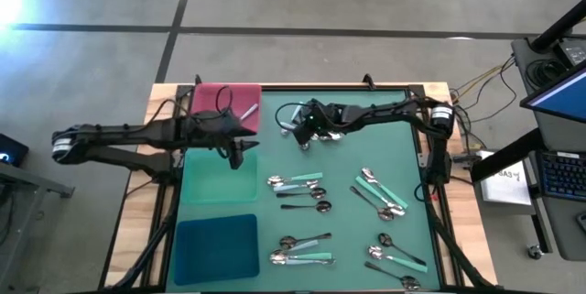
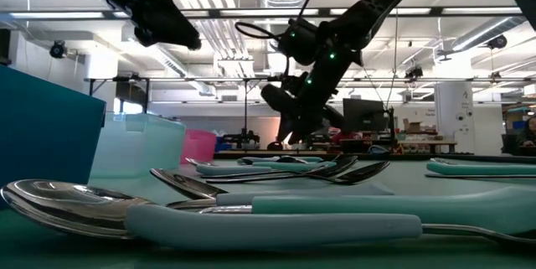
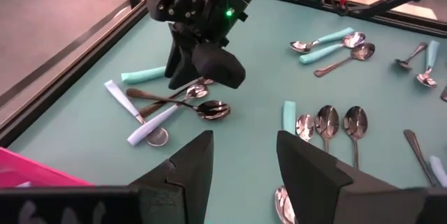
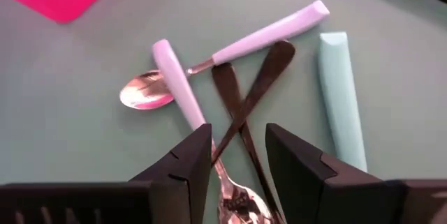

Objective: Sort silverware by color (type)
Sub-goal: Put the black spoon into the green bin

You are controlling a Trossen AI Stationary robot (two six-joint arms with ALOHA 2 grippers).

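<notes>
Green mat (image 1: pixel 348 161), silverware (image 1: pixel 298 184) (right gripper (image 1: pixel 305 138) above)

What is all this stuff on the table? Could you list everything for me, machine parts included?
Table mat: one, dark green, framed by a wooden table edge.
Pink tray: one, far left corner of the mat; a pale utensil lies in it.
Green tray: one, pale mint, left side, middle.
Blue tray: one, left side, nearest corner.
Silverware pile: a few crossed pieces with pale, mint and dark handles, under the right gripper.
Scattered spoons: roughly a dozen or more, silver heads with mint, dark or silver handles, spread over the mat's right half.
Left gripper: open, above the green tray's far edge.
Right gripper: open, poised over the crossed pile.
</notes>
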